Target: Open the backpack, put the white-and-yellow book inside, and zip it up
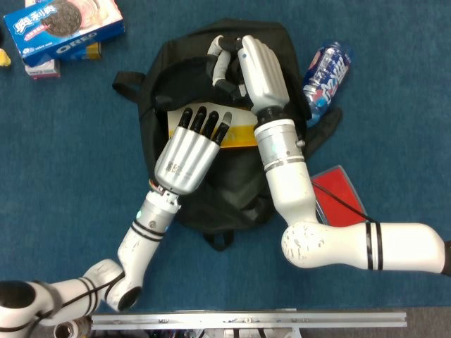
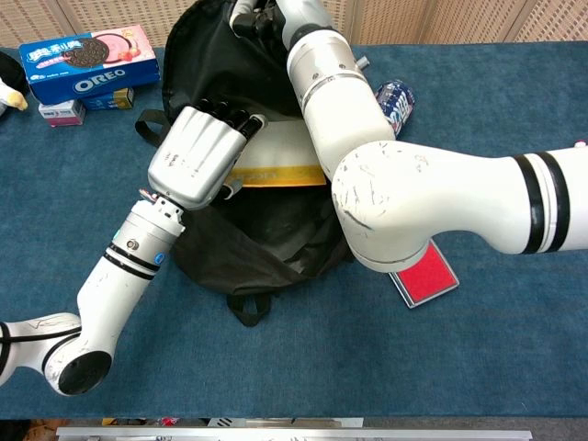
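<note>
At the mouth of the backpack (image 1: 211, 190), the white-and-yellow book (image 1: 238, 130) is seen lying half in, its long axis across the opening, directly under and ahead of the fingers (image 1: 204, 121) of the left hand (image 1: 189, 151), which are extended and lifting above it without closing round it. The upper flap is held back by the curled fingers of the right hand (image 1: 248, 67), and the book is judged nearer the left. Blue tabletop (image 1: 70, 176) lies around, with a bottle (image 1: 325, 74) just beside the bag.

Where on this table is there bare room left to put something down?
Bare blue cloth lies left of the backpack, below the Oreo box, and at the far right beyond the red book. It is crowded between the bottle, the red book and the backpack.
</note>
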{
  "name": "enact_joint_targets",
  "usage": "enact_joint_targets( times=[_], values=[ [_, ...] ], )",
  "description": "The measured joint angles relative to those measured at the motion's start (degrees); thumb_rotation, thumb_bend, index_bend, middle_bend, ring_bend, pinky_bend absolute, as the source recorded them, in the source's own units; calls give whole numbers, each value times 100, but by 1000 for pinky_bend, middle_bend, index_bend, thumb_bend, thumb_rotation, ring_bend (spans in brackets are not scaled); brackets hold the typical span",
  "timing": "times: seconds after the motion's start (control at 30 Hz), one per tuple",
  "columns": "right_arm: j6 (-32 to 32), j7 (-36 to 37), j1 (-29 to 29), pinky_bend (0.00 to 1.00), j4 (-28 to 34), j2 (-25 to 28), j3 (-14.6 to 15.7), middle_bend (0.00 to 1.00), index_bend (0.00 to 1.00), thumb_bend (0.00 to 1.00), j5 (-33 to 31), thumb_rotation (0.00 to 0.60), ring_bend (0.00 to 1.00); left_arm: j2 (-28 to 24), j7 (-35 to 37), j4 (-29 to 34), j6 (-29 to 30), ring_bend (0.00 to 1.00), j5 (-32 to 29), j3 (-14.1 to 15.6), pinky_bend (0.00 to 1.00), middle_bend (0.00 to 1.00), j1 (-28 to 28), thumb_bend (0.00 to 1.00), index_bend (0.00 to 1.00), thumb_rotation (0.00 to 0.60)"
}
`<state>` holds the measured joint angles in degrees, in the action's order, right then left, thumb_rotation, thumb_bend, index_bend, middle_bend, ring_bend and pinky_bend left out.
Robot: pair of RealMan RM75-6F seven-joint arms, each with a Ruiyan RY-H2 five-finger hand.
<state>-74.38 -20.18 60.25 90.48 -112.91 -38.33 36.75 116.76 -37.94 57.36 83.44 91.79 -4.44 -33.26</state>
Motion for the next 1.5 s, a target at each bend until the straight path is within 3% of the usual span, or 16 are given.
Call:
enact_joint_targets(
  times=[0.33, 0.6, 1.17, 1.33, 1.5],
  values=[
    [54, 64, -106, 817, 313, 175, -15, 728, 829, 818, -25, 600, 634, -1106, -626, 1515, -119, 264, -8, 382, 361, 339, 442, 52, 254, 600],
    [100, 51, -230, 817, 635, 396, 55, 728, 829, 818, -95, 600, 634, -1631, -415, 1738, 35, 263, 83, 522, 360, 336, 738, 53, 262, 600],
    [490, 91, -393, 811, 1008, 747, 537, 685, 829, 791, -100, 600, 597, -2601, -102, 2453, 286, 263, -52, 427, 360, 332, 1240, 53, 263, 600],
    [554, 64, -378, 756, 1106, 745, 718, 664, 817, 773, -50, 600, 559, -2789, -89, 2636, 347, 263, -81, 404, 360, 332, 1368, 52, 262, 600],
    [741, 57, -398, 626, 1273, 844, 880, 572, 680, 704, -37, 600, 462, -2970, -58, 2814, 402, 263, -109, 372, 360, 332, 1483, 53, 262, 600]
  ],
)
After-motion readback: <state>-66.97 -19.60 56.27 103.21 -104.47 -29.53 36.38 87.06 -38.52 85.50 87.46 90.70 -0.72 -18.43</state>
